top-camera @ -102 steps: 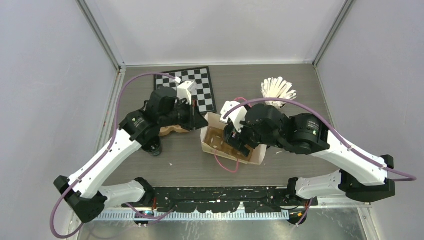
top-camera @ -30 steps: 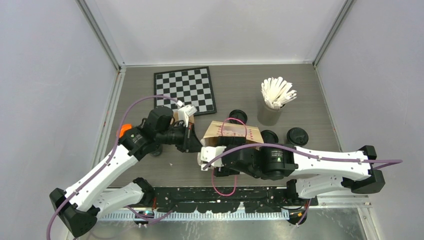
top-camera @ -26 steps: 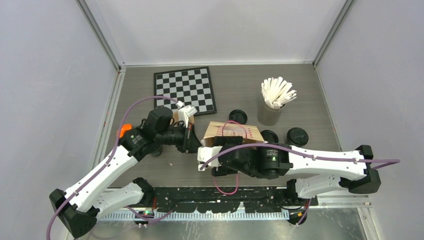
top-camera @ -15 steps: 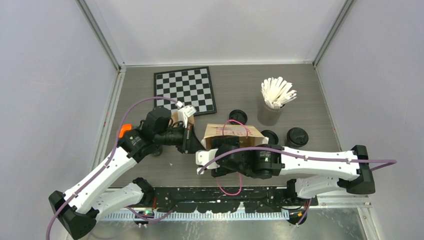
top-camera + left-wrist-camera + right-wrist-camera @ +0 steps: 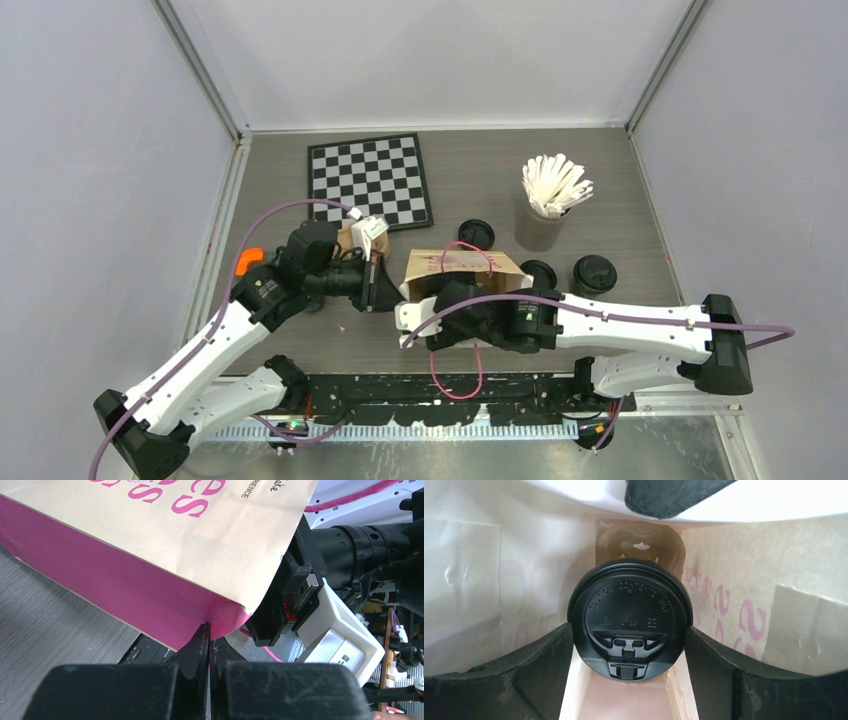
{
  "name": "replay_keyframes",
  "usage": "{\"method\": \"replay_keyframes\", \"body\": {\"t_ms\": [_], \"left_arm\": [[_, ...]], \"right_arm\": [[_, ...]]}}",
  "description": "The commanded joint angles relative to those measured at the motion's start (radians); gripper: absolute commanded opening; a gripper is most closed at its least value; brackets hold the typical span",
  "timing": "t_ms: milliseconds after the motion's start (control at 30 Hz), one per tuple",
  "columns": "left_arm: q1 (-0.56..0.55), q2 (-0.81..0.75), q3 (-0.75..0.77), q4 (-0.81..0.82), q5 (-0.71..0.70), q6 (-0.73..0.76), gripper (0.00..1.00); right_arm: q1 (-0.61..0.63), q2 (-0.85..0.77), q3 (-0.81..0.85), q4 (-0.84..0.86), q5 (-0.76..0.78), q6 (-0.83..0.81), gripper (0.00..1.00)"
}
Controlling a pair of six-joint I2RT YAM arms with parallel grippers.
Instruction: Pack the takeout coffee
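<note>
The paper bag (image 5: pixel 470 266) lies tipped on the table with its mouth toward the near left. My left gripper (image 5: pixel 384 290) is shut on the bag's pink edge (image 5: pixel 215 617). My right gripper (image 5: pixel 630 630) reaches into the bag's mouth, and its fingers (image 5: pixel 549 670) press both sides of a black lidded cup (image 5: pixel 630 607). Behind that cup, deep in the bag, sits the brown pulp tray (image 5: pixel 640 537). From above the held cup is hidden by the bag and my right wrist (image 5: pixel 432 320). More black round pieces lie behind the bag (image 5: pixel 476 233) and to its right (image 5: pixel 541 272) (image 5: pixel 594 273).
A grey cup of white sticks (image 5: pixel 548 205) stands at the back right. A checkerboard (image 5: pixel 372 180) lies at the back left. A brown piece (image 5: pixel 348 238) shows under my left wrist. A small orange thing (image 5: pixel 248 259) sits by my left arm.
3.4 s ago the bag stood mouth up with my right gripper reaching in. Now it lies tipped. Over the last second the bag and both grippers drifted slightly toward the near edge.
</note>
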Motion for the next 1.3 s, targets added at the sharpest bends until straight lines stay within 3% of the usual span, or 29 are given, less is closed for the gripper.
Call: {"method": "replay_keyframes", "body": {"t_ms": [0,1267], "left_arm": [[0.003,-0.034,-0.017,0.050,0.031,-0.016,0.00],[0.003,-0.056,-0.051,0.070,0.015,-0.099,0.00]], "right_arm": [[-0.009,-0.020,-0.011,0.113,-0.036,-0.054,0.62],[-0.100,0.058,-0.156,0.347,-0.068,-0.172,0.61]]}}
